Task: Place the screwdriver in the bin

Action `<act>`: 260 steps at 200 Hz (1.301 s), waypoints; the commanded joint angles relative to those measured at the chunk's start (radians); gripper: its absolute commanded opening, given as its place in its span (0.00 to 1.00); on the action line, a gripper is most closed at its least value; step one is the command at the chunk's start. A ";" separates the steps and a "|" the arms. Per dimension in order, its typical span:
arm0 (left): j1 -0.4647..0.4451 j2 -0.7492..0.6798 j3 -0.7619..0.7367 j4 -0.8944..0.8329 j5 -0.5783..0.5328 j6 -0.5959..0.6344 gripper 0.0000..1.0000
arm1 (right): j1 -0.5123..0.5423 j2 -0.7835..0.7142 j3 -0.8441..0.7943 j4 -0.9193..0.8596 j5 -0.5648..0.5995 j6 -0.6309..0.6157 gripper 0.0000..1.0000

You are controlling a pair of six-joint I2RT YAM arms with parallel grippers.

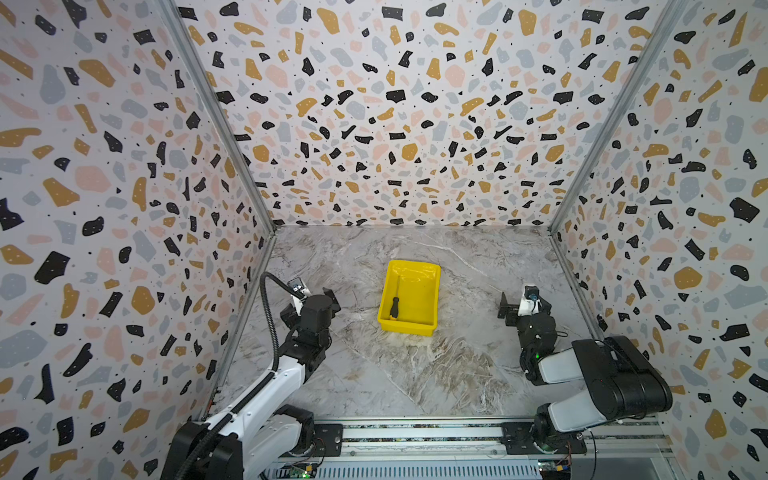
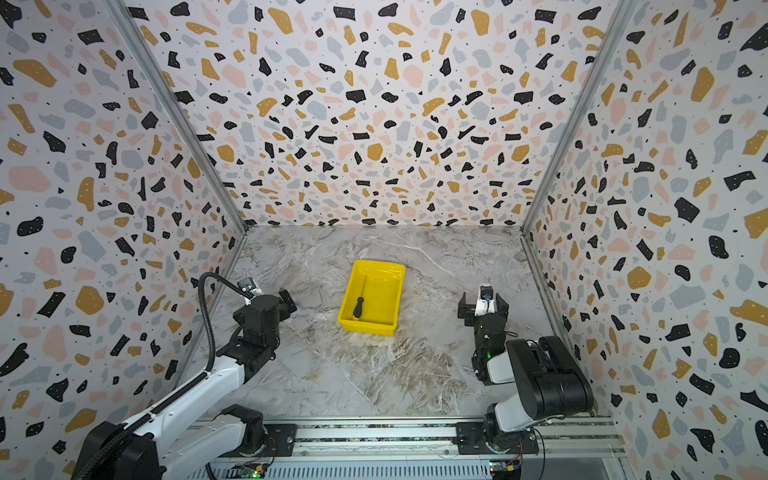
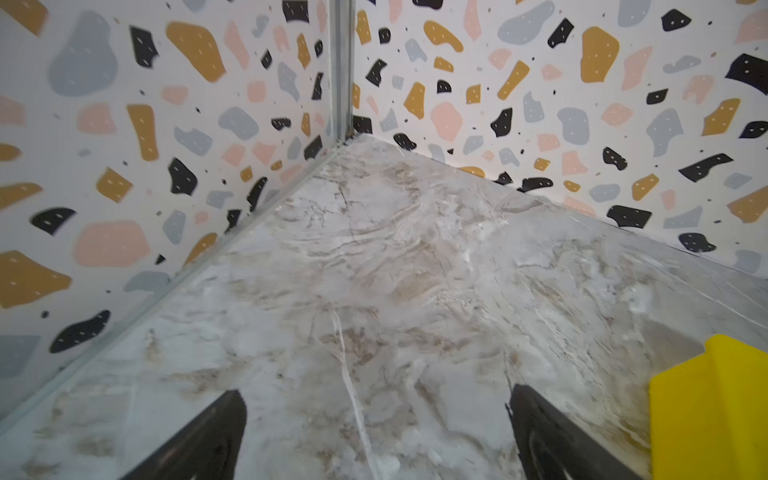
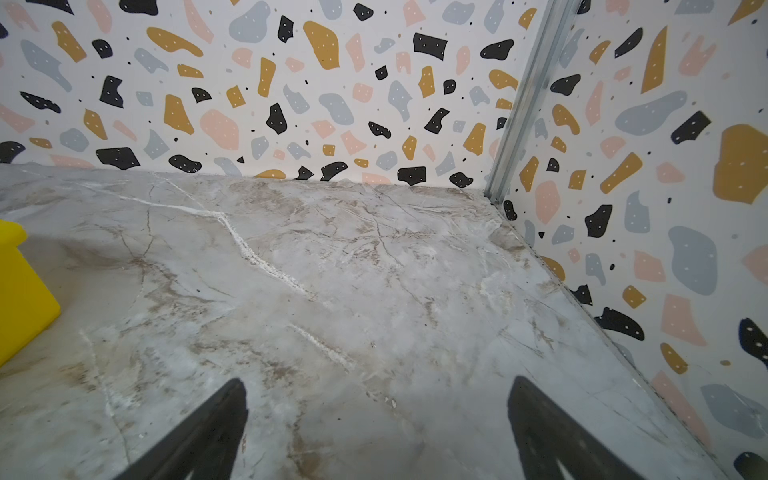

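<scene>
The screwdriver (image 1: 394, 308) (image 2: 358, 308) lies inside the yellow bin (image 1: 419, 291) (image 2: 384, 286) along its left wall, black handle toward the near end and thin shaft pointing to the far end. The bin stands mid-table. My left gripper (image 1: 312, 292) (image 2: 269, 293) hovers to the left of the bin, open and empty; in the left wrist view (image 3: 376, 401) only marble shows between its fingers, with a bin corner (image 3: 706, 407) at the side. My right gripper (image 1: 524, 302) (image 2: 483, 302) is right of the bin, open and empty (image 4: 376, 388), a bin corner (image 4: 20, 299) at the edge.
Terrazzo-patterned walls (image 1: 395, 124) close the marble table (image 1: 415, 374) on three sides, with metal corner posts (image 1: 216, 124). A rail (image 1: 415, 436) carrying both arm bases runs along the front edge.
</scene>
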 commanded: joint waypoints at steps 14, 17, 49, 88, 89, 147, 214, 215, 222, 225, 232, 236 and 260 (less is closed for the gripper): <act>-0.001 0.015 -0.230 0.542 -0.028 0.387 1.00 | -0.005 -0.005 0.014 0.000 -0.004 0.007 0.99; -0.002 0.016 -0.243 0.569 -0.034 0.388 1.00 | -0.004 -0.005 0.014 -0.001 -0.005 0.007 0.99; -0.002 0.064 -0.261 0.629 0.038 0.416 1.00 | -0.004 -0.005 0.016 -0.003 -0.007 0.008 0.99; 0.004 0.176 -0.288 0.785 0.023 0.355 1.00 | -0.005 -0.005 0.015 -0.006 -0.011 0.008 0.99; 0.004 0.180 -0.289 0.788 0.022 0.355 1.00 | -0.006 -0.005 0.015 -0.006 -0.012 0.008 0.99; 0.015 0.248 -0.332 0.928 0.017 0.345 1.00 | -0.008 -0.005 0.017 -0.007 -0.013 0.008 0.99; 0.075 0.335 -0.328 1.001 0.108 0.323 1.00 | -0.008 -0.006 0.016 -0.007 -0.014 0.008 0.99; 0.074 0.338 -0.329 1.005 0.108 0.323 1.00 | -0.008 -0.006 0.016 -0.008 -0.013 0.008 0.99; 0.074 0.339 -0.330 1.003 0.108 0.324 1.00 | -0.007 -0.005 0.016 -0.007 -0.013 0.008 0.99; 0.075 0.335 -0.327 0.988 0.109 0.322 1.00 | -0.007 -0.005 0.017 -0.006 -0.013 0.009 0.99; 0.073 0.317 -0.315 0.939 0.114 0.320 1.00 | -0.007 -0.005 0.017 -0.007 -0.013 0.010 0.99; 0.074 0.314 -0.316 0.941 0.116 0.318 1.00 | -0.008 -0.005 0.017 -0.006 -0.014 0.009 0.99; 0.074 0.319 -0.317 0.949 0.114 0.320 1.00 | -0.008 -0.005 0.017 -0.008 -0.013 0.011 0.99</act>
